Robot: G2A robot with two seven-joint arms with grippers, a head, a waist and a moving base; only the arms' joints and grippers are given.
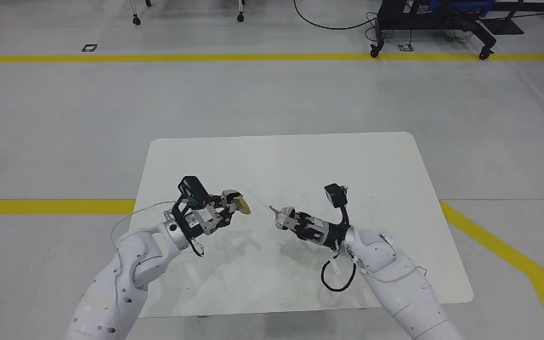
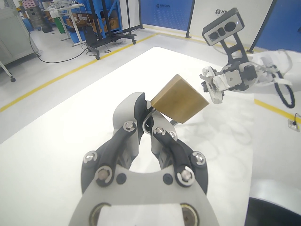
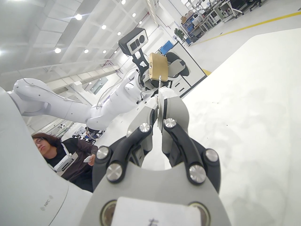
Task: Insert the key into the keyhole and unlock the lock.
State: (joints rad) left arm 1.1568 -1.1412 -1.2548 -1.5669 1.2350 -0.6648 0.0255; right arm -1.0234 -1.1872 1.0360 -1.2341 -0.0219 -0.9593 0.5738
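Pinches a thin silver key [image 3: 160, 82] between the pressed-together fingers of the right gripper [image 3: 158, 102], above the white table [image 3: 247, 95]. Points the key tip at a brass padlock [image 3: 160, 65], overlapping its lower edge; touching or not, impossible to tell. Shows the padlock held in the air by the left arm [image 3: 70, 109], with a dark keyhole [image 3: 150, 66] on a narrow face, apart from the key tip.

On the square brass padlock [image 2: 180, 102], the steel shackle [image 2: 173, 122] is mostly buried between the fingers of the left claw [image 2: 146, 110]. Of the thin metal key [image 3: 160, 80], just the blade tip pokes from the right claw [image 3: 158, 102]; its head is hidden. From above, its teeth are too small to make out.
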